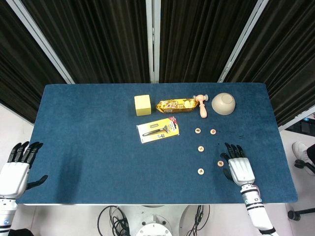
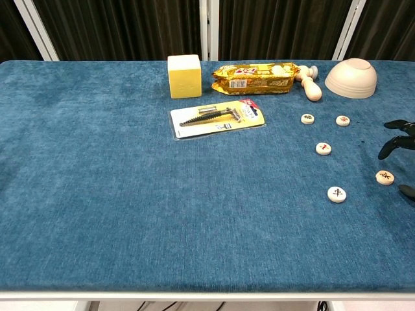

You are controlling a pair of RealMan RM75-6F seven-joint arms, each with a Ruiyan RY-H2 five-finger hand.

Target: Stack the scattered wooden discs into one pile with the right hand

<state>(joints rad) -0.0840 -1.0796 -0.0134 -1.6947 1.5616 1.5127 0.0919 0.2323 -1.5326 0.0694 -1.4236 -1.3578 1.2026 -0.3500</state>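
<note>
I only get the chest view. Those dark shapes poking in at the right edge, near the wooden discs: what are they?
Observer: They belong to the right hand. The head view shows the whole hand, fingers spread and holding nothing, just right of the nearest wooden disc.
Operator: And the other hand? I see none at all.
Observer: The left hand is off the near left corner of the table, beyond its edge, fingers apart, holding nothing.
</note>
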